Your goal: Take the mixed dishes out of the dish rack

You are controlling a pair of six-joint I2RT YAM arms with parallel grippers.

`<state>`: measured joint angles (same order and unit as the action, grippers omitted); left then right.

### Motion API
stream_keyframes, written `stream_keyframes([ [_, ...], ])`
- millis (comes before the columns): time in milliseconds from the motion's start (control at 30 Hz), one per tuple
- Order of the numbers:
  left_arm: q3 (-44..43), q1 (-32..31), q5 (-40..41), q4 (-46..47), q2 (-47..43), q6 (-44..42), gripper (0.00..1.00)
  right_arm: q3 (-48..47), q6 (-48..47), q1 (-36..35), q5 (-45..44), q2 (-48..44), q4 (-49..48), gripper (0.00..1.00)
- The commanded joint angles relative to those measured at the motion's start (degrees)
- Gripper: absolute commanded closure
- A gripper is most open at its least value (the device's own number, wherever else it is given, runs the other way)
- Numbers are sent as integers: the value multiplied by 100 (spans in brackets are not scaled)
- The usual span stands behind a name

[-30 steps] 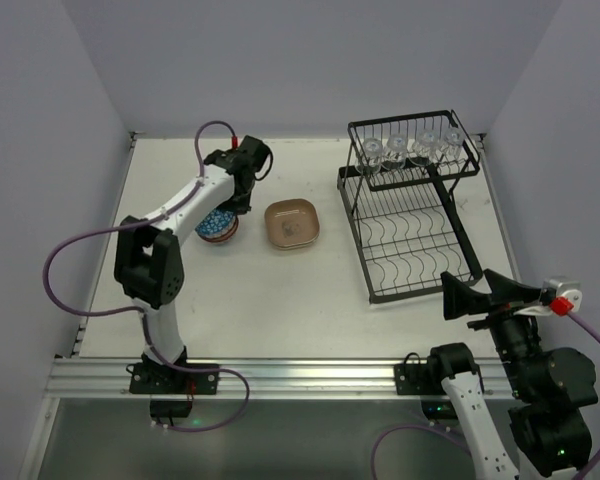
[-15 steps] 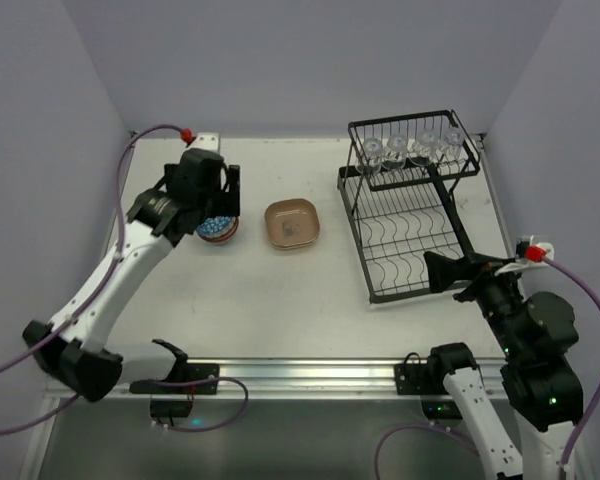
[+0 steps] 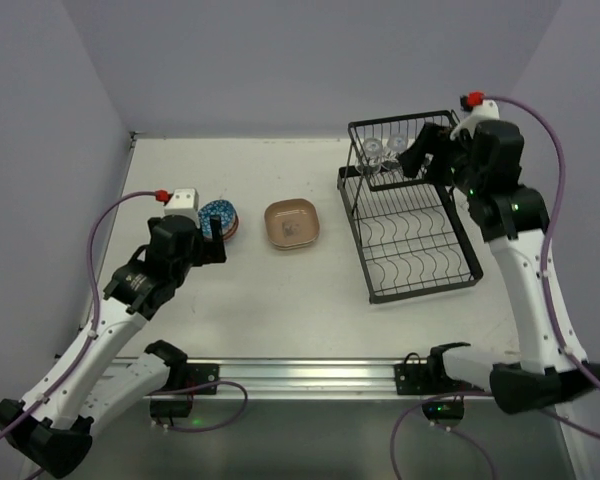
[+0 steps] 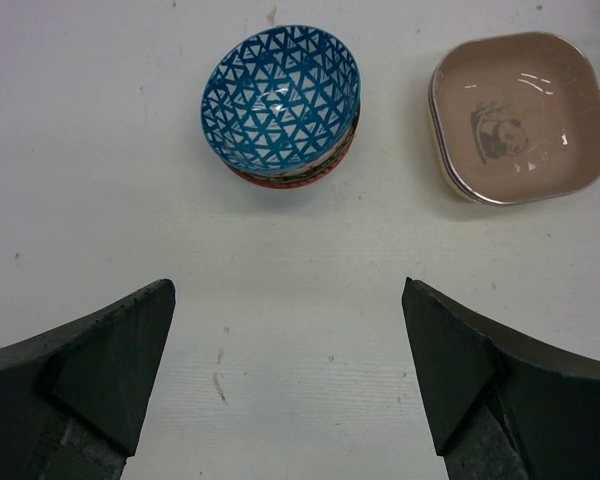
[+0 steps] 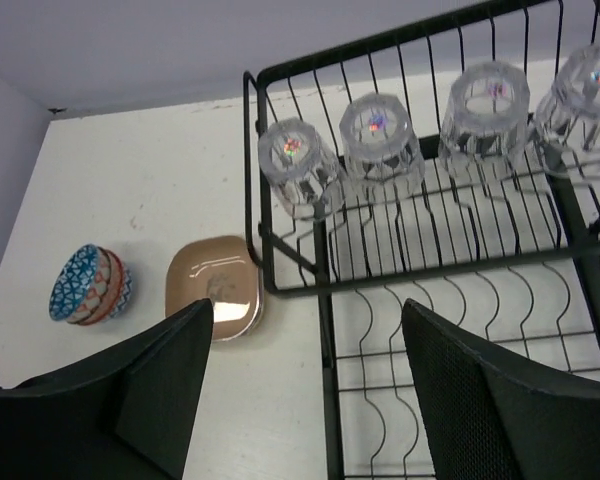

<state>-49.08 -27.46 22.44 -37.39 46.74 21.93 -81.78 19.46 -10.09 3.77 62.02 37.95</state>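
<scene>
The black wire dish rack stands at the right. Several clear glass cups sit upside down in its upper basket; its lower tray holds nothing. My right gripper hovers open above that basket, hiding some cups from the top view, and holds nothing. On the table at the left, a blue patterned bowl sits nested in a red one. A tan plate lies to their right. My left gripper is open and empty, a short way nearer than the bowls.
The tan plate lies between the bowls and the rack's left edge. Purple cables loop off both arms. Walls close the table at the left, back and right. An aluminium rail runs along the near edge.
My left gripper opened and drew back toward the near left, leaving the blue bowl in the red one. My right arm swung from the near right edge up over the rack's upper basket.
</scene>
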Motion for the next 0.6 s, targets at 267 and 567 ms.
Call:
stream_keyframes([
  [267, 91, -22, -336, 531, -376, -66, 0, -3552, -1506, -20, -692, 3164, 1064, 25],
  [567, 171, -14, -696, 724, -306, -172, 0, -4197, -1753, -20, -755, 4371, 1338, 27],
])
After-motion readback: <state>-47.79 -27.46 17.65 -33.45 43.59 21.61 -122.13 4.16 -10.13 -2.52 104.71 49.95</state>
